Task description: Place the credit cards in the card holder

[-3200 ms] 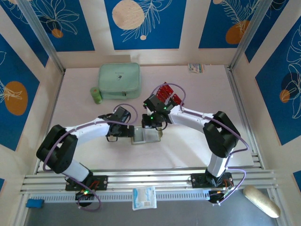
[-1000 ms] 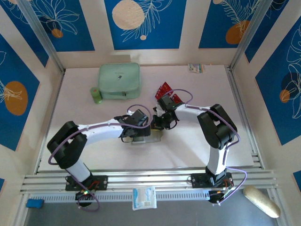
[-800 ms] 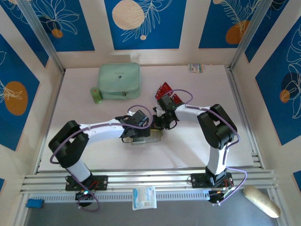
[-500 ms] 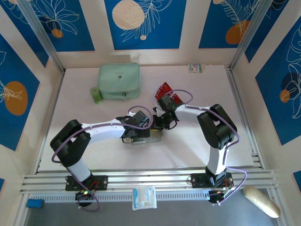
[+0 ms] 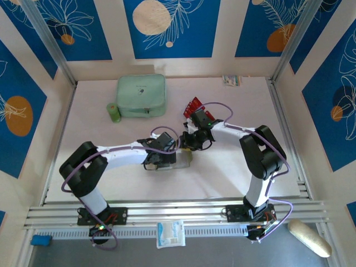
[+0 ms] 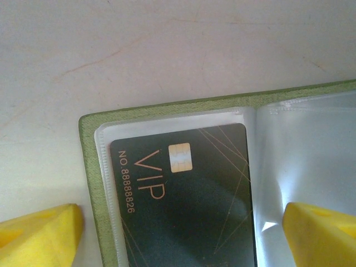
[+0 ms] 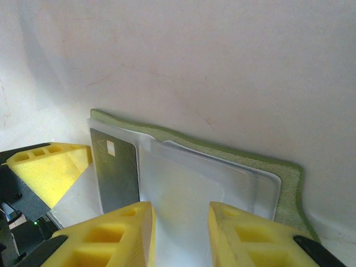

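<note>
Left wrist view: black card (image 6: pixel 189 206) is tucked in, and both tools are down at the open card holder (image 6: pixel 97 183).
The card holder lies spread flat on the surface (image 6: pixel 167 50) between the two arms, pale inside facing up. The left tool (image 6: pixel 181 236) is spread wide across the near half, one finger beside the green edge and one over the fold, which looks like a way of keeping the flap down. The black card sits fully inside the clear sleeve. From the right wrist, the right tool (image 7: pixel 181 233) has its jaws a little apart over an empty clear pocket (image 7: pixel 189 183), with nothing pinched. The red cards (image 5: pixel 194 104) wait on the surface just beyond, probably next.
</note>
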